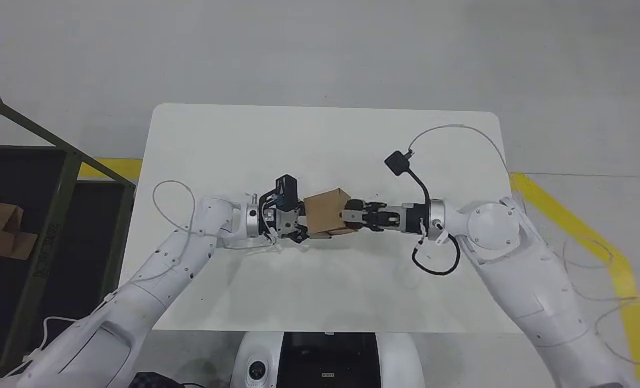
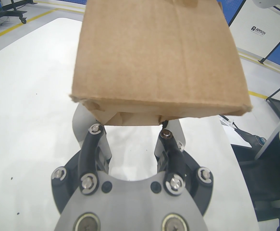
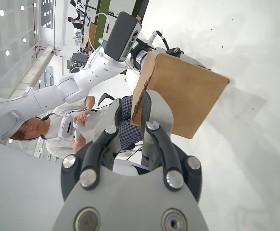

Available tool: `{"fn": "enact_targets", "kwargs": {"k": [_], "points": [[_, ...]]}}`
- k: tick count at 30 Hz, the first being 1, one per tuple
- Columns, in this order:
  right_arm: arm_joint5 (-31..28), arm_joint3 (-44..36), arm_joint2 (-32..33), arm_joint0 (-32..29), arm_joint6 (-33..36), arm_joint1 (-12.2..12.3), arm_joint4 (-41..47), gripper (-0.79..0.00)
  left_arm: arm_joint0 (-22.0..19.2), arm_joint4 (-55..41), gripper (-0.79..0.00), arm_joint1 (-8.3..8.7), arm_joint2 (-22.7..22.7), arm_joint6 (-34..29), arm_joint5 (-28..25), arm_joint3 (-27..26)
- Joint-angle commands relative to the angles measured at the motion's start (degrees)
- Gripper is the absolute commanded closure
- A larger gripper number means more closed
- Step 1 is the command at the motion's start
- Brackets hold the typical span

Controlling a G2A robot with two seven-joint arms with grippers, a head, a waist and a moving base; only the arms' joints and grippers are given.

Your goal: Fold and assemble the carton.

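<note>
Closest in, at your left wrist, the left gripper (image 2: pixel 129 128) sits tight under the near end of the carton (image 2: pixel 158 49), where creased flaps tuck in below the broad brown face; the cardboard hides the contact, so you cannot tell whether that gripper is clamped or only cradling; the carton looks lifted off the table (image 1: pixel 330 138), over its middle, judging by the shadow thrown clear of it; going on across, the carton's far end meets your right gripper (image 3: pixel 132 111); its jaws stand parted astride the ragged rim of one wall, one of its fingers (image 3: pixel 158 111) laid on the outer face, the other off the cardboard with a gap showing; nothing gripped there; the relation that matters: the carton lies between the two grippers, its tube axis running from one to the other, tucked end toward the left, raw-edged closed end toward the right, so both arms are equally near and each faces a different end; likely the right end is folded shut too, and your right arm, astride that rim, is placed to work it; farthest out, past the table's left edge, a green-framed rack (image 1: pixel 40 218)
</note>
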Motion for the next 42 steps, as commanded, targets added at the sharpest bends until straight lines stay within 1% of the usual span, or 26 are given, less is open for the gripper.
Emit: {"fn": "enact_targets", "kwargs": {"k": [1, 5, 10, 12, 17, 20, 22, 23, 24, 27, 32, 36, 39, 40, 42], "points": [[-0.2, 0.2, 0.6, 0.0, -0.2, 0.1, 0.2, -0.188, 0.0, -0.1, -0.277, 0.02, -0.1, -0.1, 0.0, 0.1], [-0.8, 0.0, 3.1, -0.9, -0.7, 0.6, 0.7, -0.2, -0.1, -0.4, -0.28, 0.02, -0.4, -0.7, 0.1, 1.0], [-2.3, -0.5, 6.1, -2.8, -2.8, 1.2, -1.1, -0.234, -0.5, 1.6, -0.28, -0.08, -0.6, -3.1, 3.2, 2.4], [-3.1, -0.7, 6.5, -3.4, -3.3, 1.3, -1.7, -0.249, -0.5, 2.4, -0.274, -0.07, -0.7, -4.5, 4.4, 2.8], [-4.2, -1.0, 6.5, -4.7, -4.4, 1.4, -3.5, -0.271, -0.5, 4.0, -0.296, 0.01, -1.0, -8.6, 7.1, 2.2], [-4.4, -1.1, 6.3, -4.9, -4.8, 1.5, -3.9, -0.289, -0.2, 4.8, -0.379, 0.13, -1.4, -10.9, 8.4, 1.4], [-4.4, -1.0, 6.3, -4.9, -4.9, 1.5, -4.0, -0.296, 0.1, 4.9, -0.514, 0.17, -1.6, -11.7, 8.8, 0.9], [-4.4, -1.0, 6.3, -5.0, -5.0, 1.5, -3.9, -0.302, 0.2, 4.9, -0.674, 0.19, -1.6, -12.0, 8.9, 0.7], [-4.5, -1.0, 6.3, -5.0, -5.1, 1.5, -3.9, -0.308, 0.3, 5.0, -0.785, 0.21, -1.7, -12.3, 8.9, 0.4], [-4.7, -0.9, 6.4, -5.1, -5.2, 1.5, -3.9, -0.326, 0.7, 4.7, -0.785, 0.29, -2.1, -13.0, 9.0, -0.2], [-5.0, -0.7, 6.6, -5.2, -5.4, 1.6, -3.6, -0.336, 1.2, 4.1, -0.785, 0.42, -2.8, -13.4, 9.1, -1.0], [-6.3, -0.2, 6.9, -5.4, -6.7, 1.6, -3.4, -0.348, 1.8, 3.1, -0.785, 0.76, -4.1, -12.3, 8.2, -2.1], [-8.4, 0.4, 7.1, -5.5, -8.4, 1.5, -4.4, -0.385, 2.9, 2.8, -0.785, 1.42, -5.8, -10.2, 6.3, -4.0], [-9.0, 0.7, 7.1, -5.6, -9.0, 1.5, -4.6, -0.422, 3.4, 2.8, -0.785, 1.71, -6.4, -9.5, 5.3, -4.7], [-10.2, 1.5, 7.2, -5.6, -10.5, 1.5, -5.2, -0.52, 4.6, 2.3, -0.785, 2.36, -8.0, -7.3, 2.9, -6.6]]}}
